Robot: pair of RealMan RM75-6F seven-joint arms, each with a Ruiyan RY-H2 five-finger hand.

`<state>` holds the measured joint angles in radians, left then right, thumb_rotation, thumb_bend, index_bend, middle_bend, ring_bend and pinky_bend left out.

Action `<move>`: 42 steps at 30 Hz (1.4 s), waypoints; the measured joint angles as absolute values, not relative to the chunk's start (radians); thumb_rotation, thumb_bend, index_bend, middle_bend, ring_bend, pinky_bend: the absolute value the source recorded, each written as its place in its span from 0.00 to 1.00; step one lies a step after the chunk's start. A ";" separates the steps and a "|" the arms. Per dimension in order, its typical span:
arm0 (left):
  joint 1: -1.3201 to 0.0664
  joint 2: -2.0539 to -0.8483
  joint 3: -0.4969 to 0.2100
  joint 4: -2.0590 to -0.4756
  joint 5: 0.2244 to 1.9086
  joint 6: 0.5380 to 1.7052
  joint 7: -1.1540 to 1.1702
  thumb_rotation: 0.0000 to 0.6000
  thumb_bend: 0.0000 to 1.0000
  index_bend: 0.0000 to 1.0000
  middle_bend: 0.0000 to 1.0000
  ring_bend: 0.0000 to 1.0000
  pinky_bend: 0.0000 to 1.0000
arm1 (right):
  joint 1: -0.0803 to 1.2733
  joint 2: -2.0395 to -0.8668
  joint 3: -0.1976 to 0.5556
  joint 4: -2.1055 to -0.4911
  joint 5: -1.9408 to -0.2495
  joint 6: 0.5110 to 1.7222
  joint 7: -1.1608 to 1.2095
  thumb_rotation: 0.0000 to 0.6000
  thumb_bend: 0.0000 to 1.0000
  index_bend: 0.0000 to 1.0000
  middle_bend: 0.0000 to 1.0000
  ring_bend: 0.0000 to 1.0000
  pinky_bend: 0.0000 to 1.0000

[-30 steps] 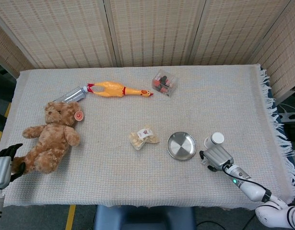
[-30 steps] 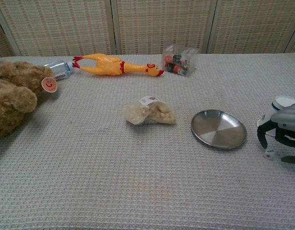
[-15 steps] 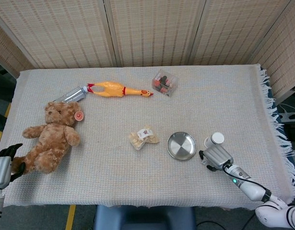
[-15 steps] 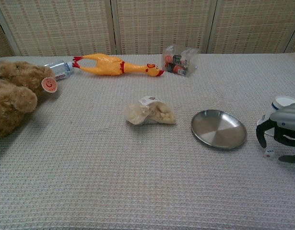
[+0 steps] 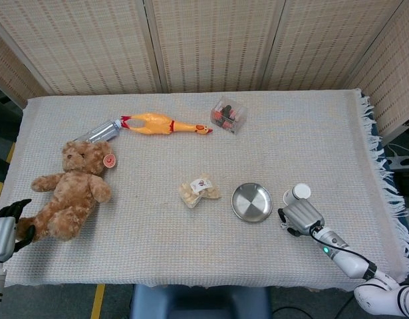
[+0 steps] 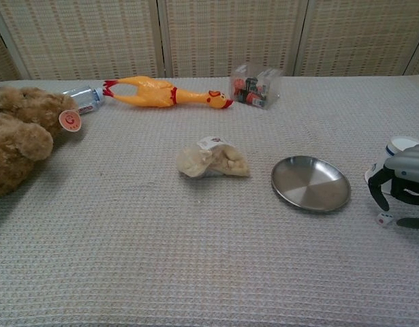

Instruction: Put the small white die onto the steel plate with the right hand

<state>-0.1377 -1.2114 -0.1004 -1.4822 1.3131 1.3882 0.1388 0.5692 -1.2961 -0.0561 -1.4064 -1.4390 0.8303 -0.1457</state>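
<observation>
Near the tabletop's right edge, our right hand (image 6: 404,182) arched over the small white die (image 6: 383,219), fingers (image 6: 377,193) curled apart around it, not gripping. Just left lay the round steel plate (image 6: 311,183), open cloth before it. Our left hand (image 5: 10,222) hung off the left edge, fingers spread.

A pale woven-reed folding screen (image 5: 211,43) stands behind the table draped in a fringed beige waffle-weave cloth (image 5: 310,133); grey floor beside it.

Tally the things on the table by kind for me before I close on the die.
Toys: 2, teddy bear, rubber chicken
Packs: 2, snack bag, clear box
Tube: 1
Steel plate: 1
White cup: 1
Die: 1
Total: 8
</observation>
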 measured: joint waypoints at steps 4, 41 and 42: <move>-0.138 -1.211 -0.100 -1.483 1.312 1.386 0.138 1.00 0.40 0.19 0.22 0.25 0.40 | 0.571 -1.290 -0.057 -1.414 -1.432 0.822 -0.158 1.00 0.17 0.49 0.86 0.86 1.00; -0.139 -1.210 -0.099 -1.485 1.313 1.384 0.136 1.00 0.40 0.19 0.22 0.25 0.40 | 0.567 -1.284 -0.035 -1.435 -1.521 0.937 -0.025 1.00 0.32 0.55 0.87 0.87 1.00; -0.139 -1.210 -0.099 -1.485 1.312 1.385 0.137 1.00 0.40 0.19 0.21 0.25 0.40 | 0.568 -1.282 -0.031 -1.440 -1.531 0.949 -0.011 1.00 0.32 0.55 0.87 0.87 1.00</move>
<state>-0.1390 -1.2098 -0.0993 -1.4851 1.3123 1.3846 0.1367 0.5681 -1.2822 -0.0307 -1.4396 -1.5306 0.9487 -0.0113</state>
